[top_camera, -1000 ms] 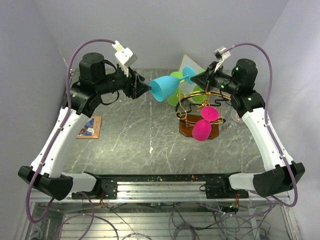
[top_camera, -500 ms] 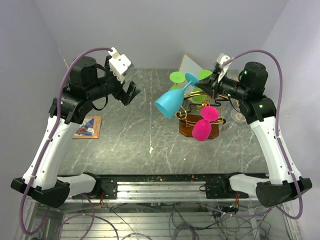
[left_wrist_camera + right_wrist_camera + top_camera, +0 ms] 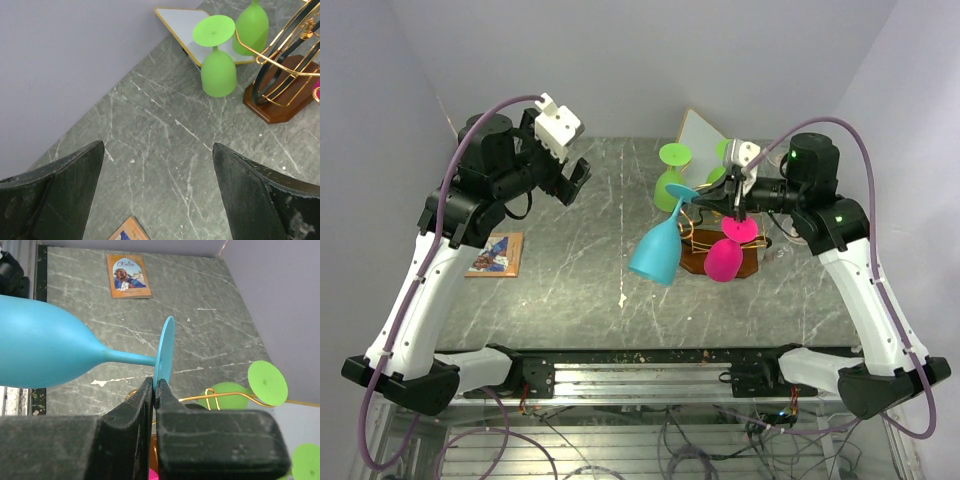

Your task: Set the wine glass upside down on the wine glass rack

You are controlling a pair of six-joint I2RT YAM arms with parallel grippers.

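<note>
A blue wine glass (image 3: pixel 656 253) hangs in the air just left of the wine glass rack (image 3: pixel 701 238), tilted with its bowl low and toward the front left. My right gripper (image 3: pixel 721 196) is shut on the rim of the glass's foot (image 3: pixel 164 351); the pinch (image 3: pixel 156 382) shows plainly in the right wrist view. The rack is gold wire on a brown base (image 3: pixel 274 103), and one pink glass hangs from it upside down. My left gripper (image 3: pixel 574 180) is open and empty at the back left, well away from the glass; in its wrist view (image 3: pixel 157 146) only table shows between the fingers.
Two green glasses (image 3: pixel 218 70) (image 3: pixel 251 27) hang upside down from the back of the rack, by a white gold-edged panel (image 3: pixel 182 21). A small orange book (image 3: pixel 498 253) lies on the marble table (image 3: pixel 580 270) at the left.
My left gripper has opened wide and drawn back to the left, away from the blue glass. My right arm has swung the glass down, bowl lowered toward the front left.
</note>
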